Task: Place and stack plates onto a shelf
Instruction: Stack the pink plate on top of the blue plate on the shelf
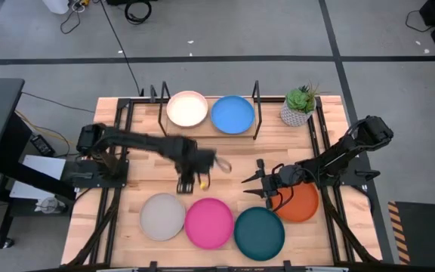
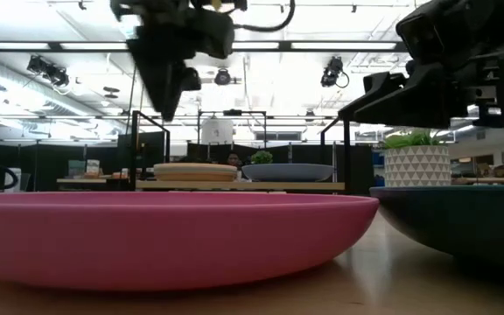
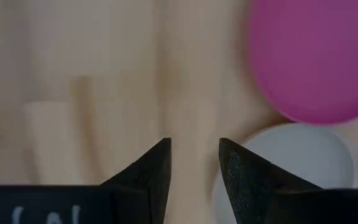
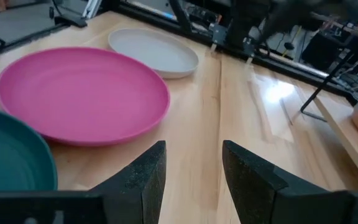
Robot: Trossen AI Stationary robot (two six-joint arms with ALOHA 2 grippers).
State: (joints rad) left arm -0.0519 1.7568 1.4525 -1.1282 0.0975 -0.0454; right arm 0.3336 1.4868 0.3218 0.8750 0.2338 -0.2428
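Both arms empty, fingers spread: left gripper [image 1: 189,183] hovers over bare bench [image 1: 225,147] just behind the grey plate [image 1: 162,216] and magenta plate [image 1: 208,223], nearer them than the right gripper [image 1: 255,183], which sits beside the orange plate [image 1: 299,202]; shelf [image 1: 202,130] already holds peach and blue.

I see a small green plant in a white pot [image 1: 299,106] on the wooden tabletop [image 1: 142,143], at a far corner.
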